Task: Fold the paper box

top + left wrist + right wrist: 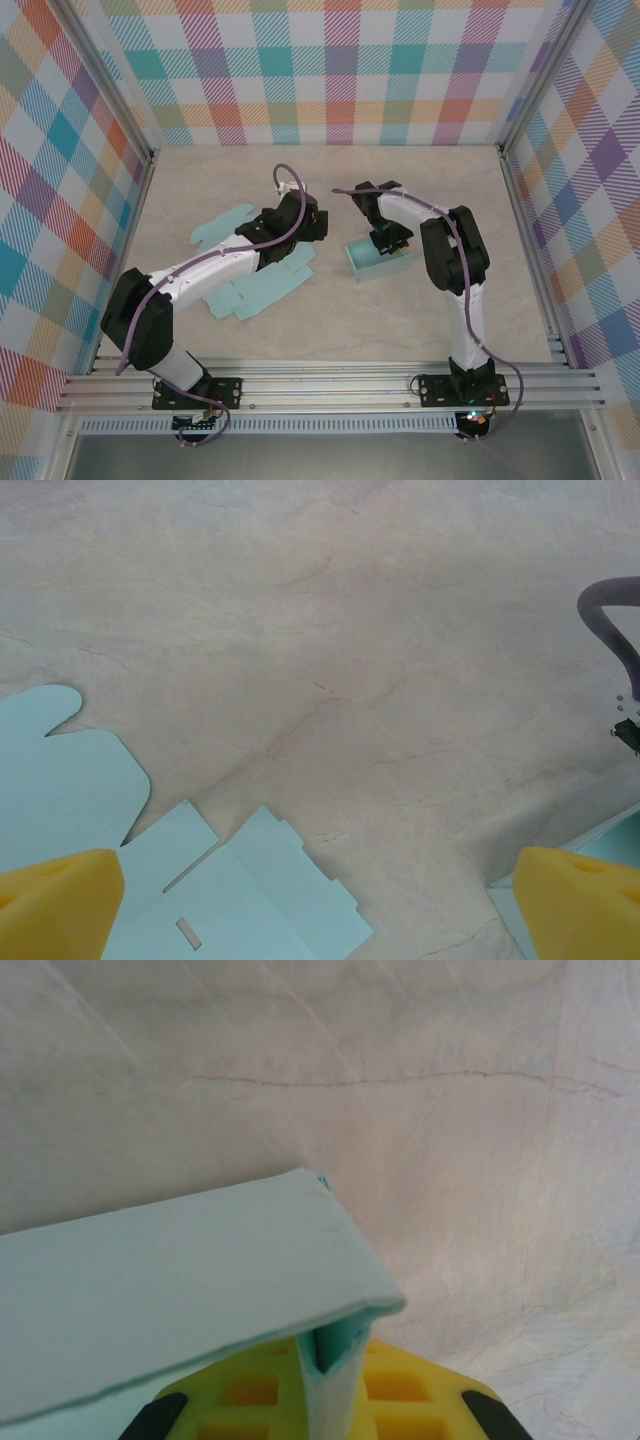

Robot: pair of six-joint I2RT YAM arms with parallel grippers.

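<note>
Paper box (372, 263): a pale teal tray, partly folded and open at the top, sitting on the bench (400, 330). Its long axis runs side to side, with the right end slightly farther from the arm bases than the left.

Well to the left of the box, a flat teal die-cut blank (262, 292) lies unfolded on the bench, with notched tabs along its edges. The left arm reaches over this blank.

The left pincer (318, 905) hangs just left of the box, its yellow pads spread wide with nothing between them. Its wrist view shows the blank below on the left and a teal edge of the box at the lower right.

At the box's far wall, towards the right end, the right pincer (322, 1400) is pressed together. It pinches an upright teal wall between its yellow pads.

With the right side occupied holding that wall, the free left pincer is probably the nearer one for the box's left end. It would need to move right, along the box's long axis.
</note>
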